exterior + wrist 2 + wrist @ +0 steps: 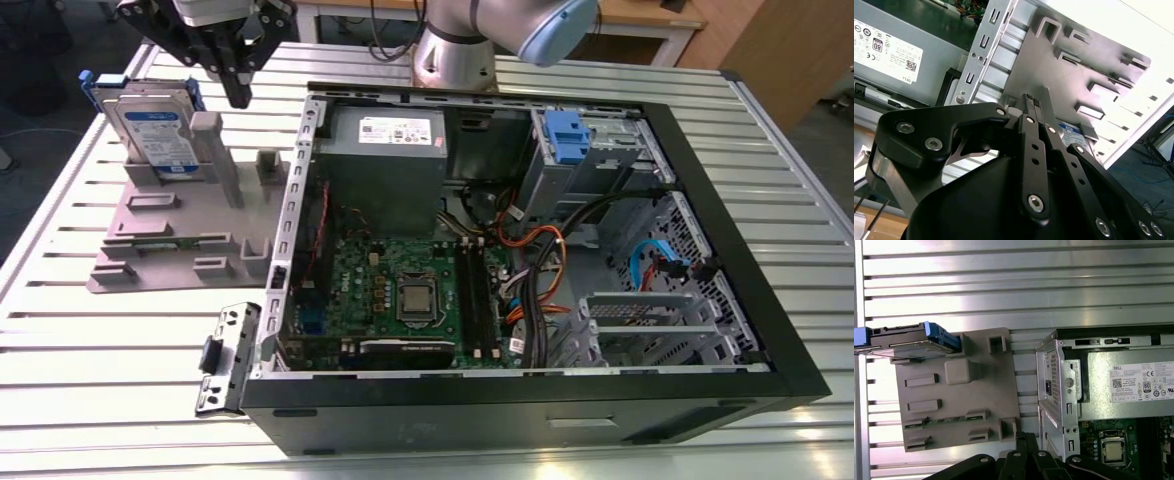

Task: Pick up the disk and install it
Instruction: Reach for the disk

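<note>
The disk [152,132] stands upright on its edge in the grey plastic stand [167,240] at the exterior view's left, its white-and-blue label facing out and its blue bracket round the edges. My gripper [240,96] hangs above the stand, a little to the right of the disk and apart from it, fingers shut together on nothing. In the first wrist view the disk [904,340] shows edge-on at one corner of the stand [964,400], with my gripper [1024,439] over the gap between stand and case. The second wrist view has the closed fingertips [1030,101] above the stand [1054,70].
An open computer case [727,250] lies on the slatted metal table [80,330], with a grey power supply [387,140], a motherboard [407,290], cables and a drive bay with a blue bracket [566,135]. A silver metal bracket [227,355] juts out at the case's rear edge.
</note>
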